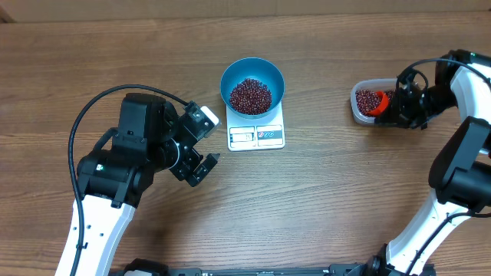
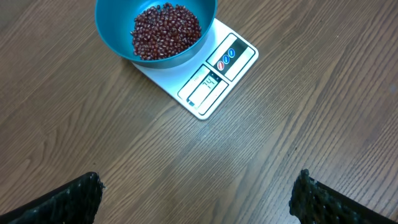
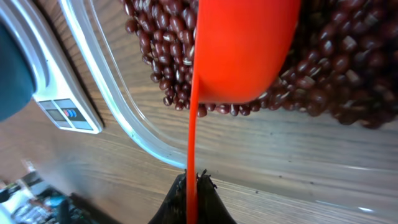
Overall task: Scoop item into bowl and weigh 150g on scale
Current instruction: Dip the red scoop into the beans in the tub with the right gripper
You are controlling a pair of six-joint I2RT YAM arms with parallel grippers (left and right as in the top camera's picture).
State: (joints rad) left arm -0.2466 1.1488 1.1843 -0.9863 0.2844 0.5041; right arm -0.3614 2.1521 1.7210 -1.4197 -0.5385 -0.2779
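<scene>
One blue bowl [image 1: 229, 77], one white scale [image 1: 256, 136], one clear tub [image 1: 357, 109], one orange scoop [image 1: 379, 108], two heaps of beans [image 1: 251, 96], and two arms: left end effector [image 1: 209, 142], right end effector [image 1: 393, 104].

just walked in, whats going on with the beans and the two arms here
The right arm, its jaws shut on the thin handle of an orange plastic scoop, has the scoop down among the small dark red-brown beans in the clear rectangular plastic tub. The round deep blue bowl sits on the small flat white kitchen scale and already holds a heap of the same beans. The left arm hovers over the wooden table beside the scale, jaws wide open and empty.
</scene>
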